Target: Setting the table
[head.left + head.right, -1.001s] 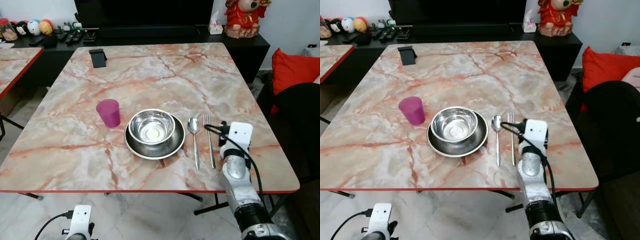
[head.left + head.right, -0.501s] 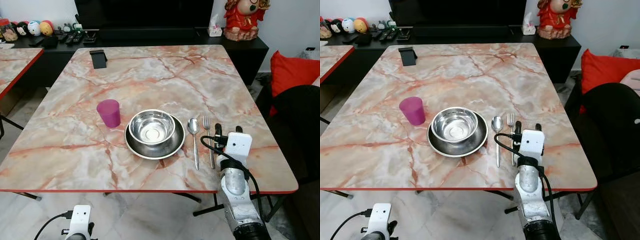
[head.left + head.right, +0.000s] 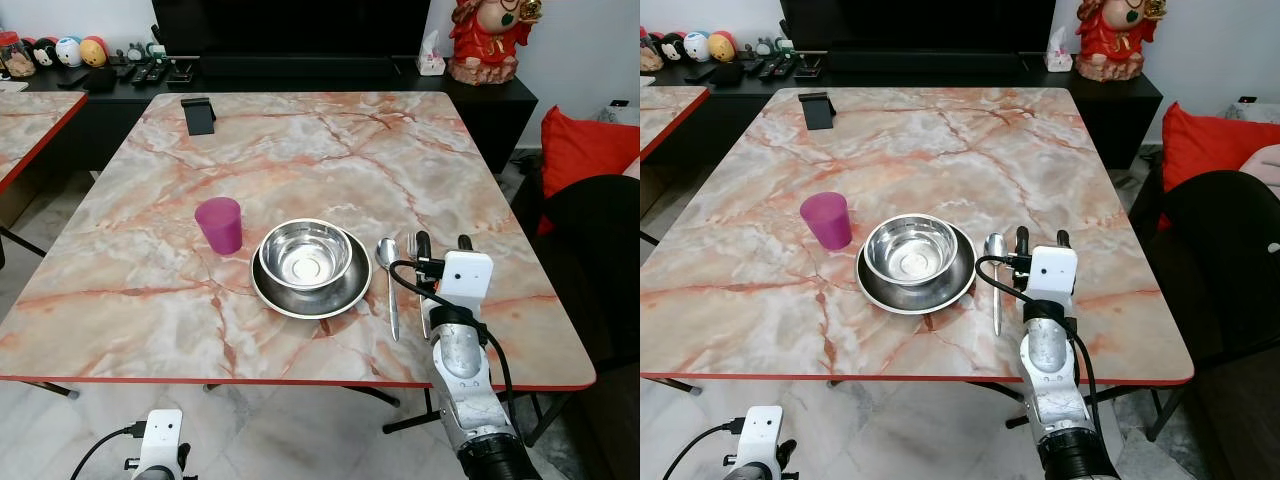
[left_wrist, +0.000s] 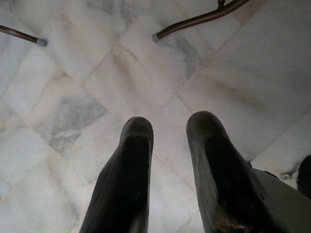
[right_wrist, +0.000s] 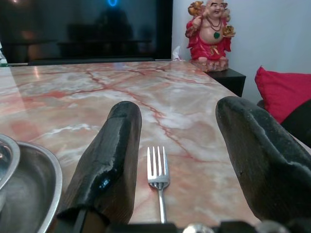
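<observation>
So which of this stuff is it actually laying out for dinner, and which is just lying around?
For the table setting:
purple cup
steel bowl on the plate
spoon
fork, below the open right gripper fingers

Just lying about:
black phone stand
red figurine
remotes
red cushion

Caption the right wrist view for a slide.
Open right gripper low over the marble table, its fingers above the fork, plate alongside.

The right arm [image 3: 468,375] is a silver, rounded tube with a black collar low down, and a black cable [image 3: 400,277] loops off its white, boxy wrist block [image 3: 465,281]. Two long black fingers [image 5: 108,160] are thick with rounded tips. A second white block [image 3: 161,433] trails a thin black cable.
</observation>
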Available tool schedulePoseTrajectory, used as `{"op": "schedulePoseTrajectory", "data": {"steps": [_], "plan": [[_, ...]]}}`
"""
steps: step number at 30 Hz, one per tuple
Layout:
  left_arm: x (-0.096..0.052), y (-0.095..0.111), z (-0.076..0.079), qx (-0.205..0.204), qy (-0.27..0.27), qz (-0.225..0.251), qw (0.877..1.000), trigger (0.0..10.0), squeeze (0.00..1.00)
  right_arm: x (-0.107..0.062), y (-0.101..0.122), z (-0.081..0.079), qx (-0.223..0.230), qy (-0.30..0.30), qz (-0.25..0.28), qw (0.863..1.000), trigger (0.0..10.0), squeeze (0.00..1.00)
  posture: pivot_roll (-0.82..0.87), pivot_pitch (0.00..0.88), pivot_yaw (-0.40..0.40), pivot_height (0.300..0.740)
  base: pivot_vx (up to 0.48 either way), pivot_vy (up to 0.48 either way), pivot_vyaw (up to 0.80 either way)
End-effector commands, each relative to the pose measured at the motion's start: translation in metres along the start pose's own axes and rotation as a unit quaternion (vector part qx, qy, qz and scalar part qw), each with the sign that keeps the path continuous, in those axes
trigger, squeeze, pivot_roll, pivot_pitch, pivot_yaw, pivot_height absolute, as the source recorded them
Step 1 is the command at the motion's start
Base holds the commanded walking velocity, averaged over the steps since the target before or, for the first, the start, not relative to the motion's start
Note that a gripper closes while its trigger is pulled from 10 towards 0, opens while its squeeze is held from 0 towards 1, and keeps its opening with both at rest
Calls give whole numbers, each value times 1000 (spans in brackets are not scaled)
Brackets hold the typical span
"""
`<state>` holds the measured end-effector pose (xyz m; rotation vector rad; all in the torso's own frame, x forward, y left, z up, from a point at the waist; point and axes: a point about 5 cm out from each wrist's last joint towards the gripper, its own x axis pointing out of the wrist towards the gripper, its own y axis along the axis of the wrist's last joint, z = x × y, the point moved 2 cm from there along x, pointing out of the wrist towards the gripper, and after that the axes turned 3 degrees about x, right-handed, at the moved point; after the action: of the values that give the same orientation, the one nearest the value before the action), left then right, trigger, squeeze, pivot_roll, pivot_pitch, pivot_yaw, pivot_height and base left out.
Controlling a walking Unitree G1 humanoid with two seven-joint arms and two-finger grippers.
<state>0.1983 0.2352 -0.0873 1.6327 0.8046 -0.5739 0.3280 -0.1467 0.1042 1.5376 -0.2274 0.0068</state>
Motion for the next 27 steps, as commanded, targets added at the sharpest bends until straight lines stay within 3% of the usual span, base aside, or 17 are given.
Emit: {"op": "schedulePoseTrajectory", "data": {"steps": [1, 9, 17, 27], "plan": [[-2, -7, -2, -8, 4, -12, 1000, 10000, 0, 3, 4, -5, 2, 8, 7, 1000, 10000, 0, -29, 0, -10, 740, 0, 0, 0], [-2, -7, -2, -7, 4, -12, 1000, 10000, 0, 4, 5, -8, -1, 16, 10, 1000, 10000, 0, -26, 0, -8, 740, 0, 279, 0], [-1, -6, -2, -10, 6, -11, 1000, 10000, 0, 6, 5, -8, -3, 19, 7, 1000, 10000, 0, -21, 0, -11, 740, 0, 301, 687], [-1, -5, -1, -15, 7, -10, 1000, 10000, 0, 9, 11, -10, 14, 24, 18, 999, 10000, 0, -16, 0, -15, 740, 0, 301, 0]]}}
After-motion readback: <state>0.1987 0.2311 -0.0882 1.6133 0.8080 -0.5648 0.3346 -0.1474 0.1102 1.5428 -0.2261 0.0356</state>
